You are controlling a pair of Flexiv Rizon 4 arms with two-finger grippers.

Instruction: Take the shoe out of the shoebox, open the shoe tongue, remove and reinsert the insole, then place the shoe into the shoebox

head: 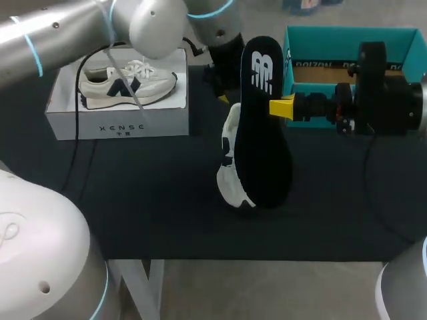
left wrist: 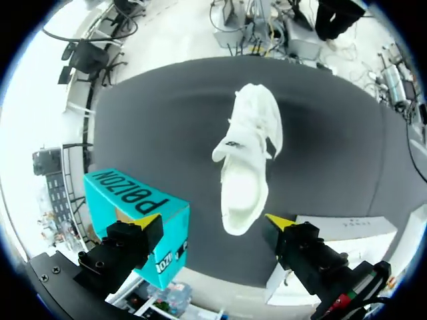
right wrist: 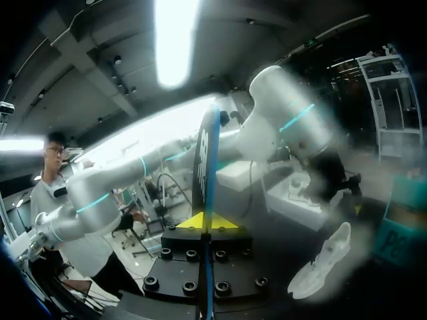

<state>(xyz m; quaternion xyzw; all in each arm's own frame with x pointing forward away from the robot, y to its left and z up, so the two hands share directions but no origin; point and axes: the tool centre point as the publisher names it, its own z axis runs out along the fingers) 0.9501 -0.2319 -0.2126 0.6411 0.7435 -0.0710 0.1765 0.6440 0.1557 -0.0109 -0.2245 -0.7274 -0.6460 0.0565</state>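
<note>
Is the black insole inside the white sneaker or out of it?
Out: the right gripper holds the black insole clear of the white sneaker.

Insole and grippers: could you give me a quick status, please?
Right gripper shut on insole, held above table. Left gripper open above shoe. Nothing on shoe.

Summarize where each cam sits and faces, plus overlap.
Head: fixed above and behind, looking down on the table; both arms show, right tool shut on the insole.
Left wrist: on the left arm, looking down at the white shoe ahead of the open left tool.
Right wrist: faces sideways along the insole in its tool, toward the left arm.
Shared: shoe, teal shoebox in all three.
</note>
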